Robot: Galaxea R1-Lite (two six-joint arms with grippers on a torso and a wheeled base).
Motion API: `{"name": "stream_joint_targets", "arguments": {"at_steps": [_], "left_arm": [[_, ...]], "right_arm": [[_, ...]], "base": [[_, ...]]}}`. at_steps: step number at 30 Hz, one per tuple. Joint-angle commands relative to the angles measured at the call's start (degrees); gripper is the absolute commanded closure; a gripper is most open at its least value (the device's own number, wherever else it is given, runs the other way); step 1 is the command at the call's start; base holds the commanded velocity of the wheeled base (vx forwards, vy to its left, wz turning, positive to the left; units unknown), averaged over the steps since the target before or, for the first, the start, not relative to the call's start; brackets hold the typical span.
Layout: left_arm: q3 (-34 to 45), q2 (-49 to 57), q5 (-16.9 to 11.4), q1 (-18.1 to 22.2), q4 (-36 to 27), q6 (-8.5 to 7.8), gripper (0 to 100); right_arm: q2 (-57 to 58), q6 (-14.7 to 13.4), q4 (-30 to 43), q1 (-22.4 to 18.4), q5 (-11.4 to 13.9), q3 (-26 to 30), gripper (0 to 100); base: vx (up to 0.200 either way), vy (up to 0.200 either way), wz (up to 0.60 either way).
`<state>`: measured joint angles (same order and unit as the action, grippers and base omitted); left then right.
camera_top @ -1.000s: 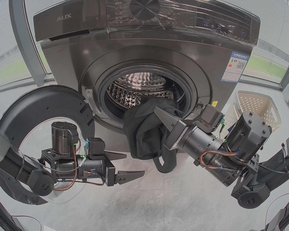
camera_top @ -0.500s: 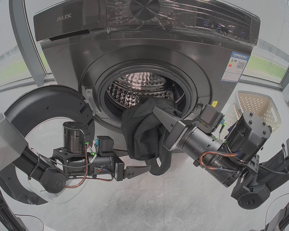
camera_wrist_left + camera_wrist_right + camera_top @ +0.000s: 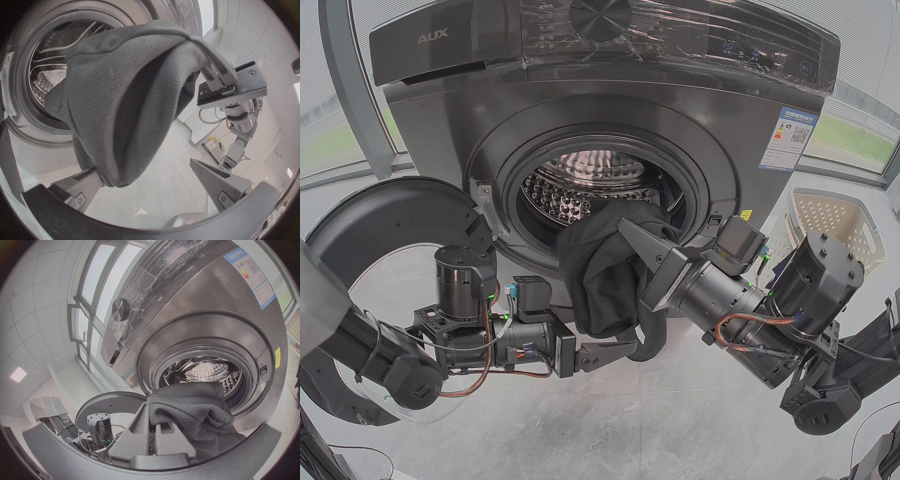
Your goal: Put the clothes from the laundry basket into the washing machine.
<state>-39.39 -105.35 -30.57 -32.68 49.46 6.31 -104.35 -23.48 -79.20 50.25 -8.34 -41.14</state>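
Against the earlier head views, the left arm has been carried rightward from beside the open door to the hanging cloth, while the right arm and the camera have hardly shifted. One grey front-loading washing machine [image 3: 487,125] is seen, with its one round door [image 3: 381,212] swung fully open to the robot's left, close behind the left arm. One steel drum [image 3: 581,181] is exposed; the upper half of its mouth is left open above the cloth, and only the lower right of the rim is covered. One pale perforated laundry basket [image 3: 837,219] is stood on the floor [image 3: 650,425] to the right of the machine, behind the right arm. One black mesh garment [image 3: 600,275] is counted: its top is draped over the lower lip of the drum mouth, and the rest is hung down the machine's front, short of the floor. Two grippers are in view. The right gripper [image 3: 153,421] is pressed together on a fold of the garment at the drum's rim, as is confirmed from the left wrist camera. The left gripper [image 3: 142,167] is held spread at the garment's lower end, one finger [image 3: 78,184] being touched by the cloth and the other finger [image 3: 218,181] left well apart from it, with pale floor beneath.
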Motion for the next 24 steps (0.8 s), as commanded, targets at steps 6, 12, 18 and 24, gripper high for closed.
{"name": "stream_joint_targets", "arguments": {"at_steps": [6,12,18,24], "left_arm": [[3.18,3.84,-0.01,-1.15,0.11,0.19,0],[2.56,1.64,0.16,-1.15,0.64,0.28,0],[1.33,-1.88,3.42,-1.59,4.77,1.51,0],[0.36,-4.16,6.49,-2.12,10.04,4.41,0]], "right_arm": [[0.03,0.1,0.01,0.02,-0.01,0.01,100],[0.03,0.28,-0.08,0.02,-0.01,0.27,100],[0.03,0.28,-0.08,0.02,-0.01,0.36,100],[0.03,0.28,-0.08,0.29,-0.01,0.36,100]], "base": [[0.0,0.0,0.0],[0.0,0.0,0.0],[0.0,0.0,0.0],[0.0,0.0,0.0]]}}
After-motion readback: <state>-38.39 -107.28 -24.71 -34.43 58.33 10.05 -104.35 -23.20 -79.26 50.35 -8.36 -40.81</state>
